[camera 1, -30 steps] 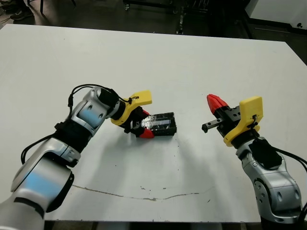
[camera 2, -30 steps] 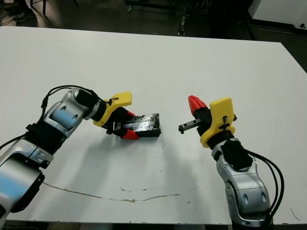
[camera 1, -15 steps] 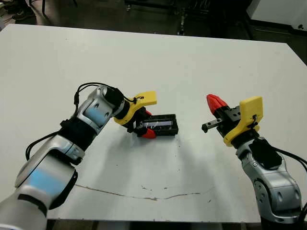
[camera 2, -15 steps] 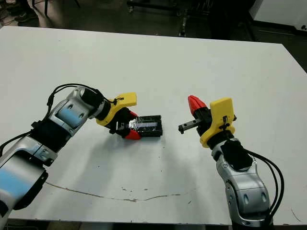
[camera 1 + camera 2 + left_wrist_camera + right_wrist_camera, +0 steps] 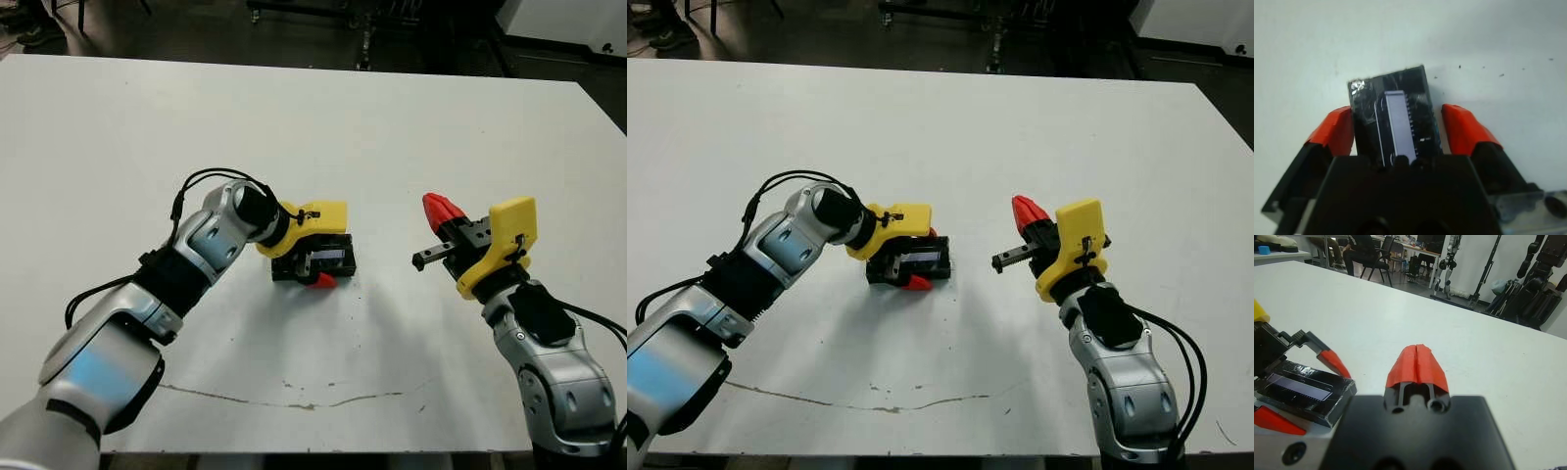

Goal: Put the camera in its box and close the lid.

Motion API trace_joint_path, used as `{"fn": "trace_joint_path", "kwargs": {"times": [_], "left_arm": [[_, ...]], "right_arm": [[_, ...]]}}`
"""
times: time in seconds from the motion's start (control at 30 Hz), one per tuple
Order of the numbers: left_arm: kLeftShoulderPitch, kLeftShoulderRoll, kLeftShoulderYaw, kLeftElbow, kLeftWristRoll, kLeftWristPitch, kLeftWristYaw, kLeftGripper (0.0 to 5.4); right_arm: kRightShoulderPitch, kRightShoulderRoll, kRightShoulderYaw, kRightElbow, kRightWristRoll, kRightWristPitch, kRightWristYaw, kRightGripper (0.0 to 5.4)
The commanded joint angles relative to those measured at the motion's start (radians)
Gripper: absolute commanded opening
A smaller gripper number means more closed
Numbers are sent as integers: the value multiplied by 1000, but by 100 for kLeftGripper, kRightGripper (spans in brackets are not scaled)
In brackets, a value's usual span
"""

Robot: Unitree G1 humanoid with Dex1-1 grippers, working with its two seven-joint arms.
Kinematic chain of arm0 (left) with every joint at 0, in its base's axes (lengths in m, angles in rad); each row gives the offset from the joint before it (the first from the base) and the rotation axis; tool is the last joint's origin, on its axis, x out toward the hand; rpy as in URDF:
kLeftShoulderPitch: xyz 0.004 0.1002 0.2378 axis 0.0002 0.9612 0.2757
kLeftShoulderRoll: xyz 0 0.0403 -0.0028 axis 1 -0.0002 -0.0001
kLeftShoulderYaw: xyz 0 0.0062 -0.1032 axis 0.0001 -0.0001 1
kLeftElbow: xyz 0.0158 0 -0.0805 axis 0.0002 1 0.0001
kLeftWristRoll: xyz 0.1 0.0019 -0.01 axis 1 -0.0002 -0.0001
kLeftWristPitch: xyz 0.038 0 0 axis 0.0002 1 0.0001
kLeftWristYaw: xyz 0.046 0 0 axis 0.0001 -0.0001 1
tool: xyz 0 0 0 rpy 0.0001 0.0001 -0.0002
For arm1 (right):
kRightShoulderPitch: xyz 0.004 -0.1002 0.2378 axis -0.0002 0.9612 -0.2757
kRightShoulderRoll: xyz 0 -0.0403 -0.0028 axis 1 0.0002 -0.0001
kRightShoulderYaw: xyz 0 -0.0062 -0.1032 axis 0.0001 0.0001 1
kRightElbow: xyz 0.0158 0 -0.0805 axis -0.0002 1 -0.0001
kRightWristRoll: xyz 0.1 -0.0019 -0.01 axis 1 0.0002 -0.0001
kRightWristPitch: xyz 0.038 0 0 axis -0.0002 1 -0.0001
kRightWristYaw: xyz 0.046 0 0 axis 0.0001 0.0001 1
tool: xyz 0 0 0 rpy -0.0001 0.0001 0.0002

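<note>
The box (image 5: 340,264) lies on the white table near its middle, with the glossy black lid (image 5: 1392,90) lying flat on top of it. No white lining shows, and the camera is hidden. My left gripper (image 5: 1398,111) reaches over the box from the left and stands open. Its red fingers (image 5: 1334,129) straddle the box; one lies against a long side and the other stands a little off the opposite side. My right gripper (image 5: 443,209) hovers to the right of the box, well apart from it, shut on nothing.
A thin dark scratch (image 5: 294,403) runs along the table near its front edge. Chairs, stands and a seated person (image 5: 1359,249) show beyond the far side of the table.
My left gripper has swung to the right and turned, from the box's left end to over the box, with a finger on either side. The box has turned and shifted a little. My right arm has not moved.
</note>
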Motion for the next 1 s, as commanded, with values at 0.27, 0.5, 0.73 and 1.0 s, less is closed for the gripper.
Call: {"fn": "trace_joint_path", "kwargs": {"times": [0.27, 0.5, 0.73, 1.0], "left_arm": [[97, 49, -25, 11, 15, 13, -40, 539], [140, 105, 23, -47, -15, 38, -25, 539], [178, 172, 109, -109, -72, 7, -16, 539], [239, 309, 271, -288, -171, 101, -28, 539]], "right_arm": [[12, -3, -2, -11, 4, 17, -7, 0], [17, -6, 0, -7, 8, 7, -2, 0], [18, -7, 1, -9, 8, 10, -3, 0], [19, -8, -3, -4, 13, 6, 1, 0]]}}
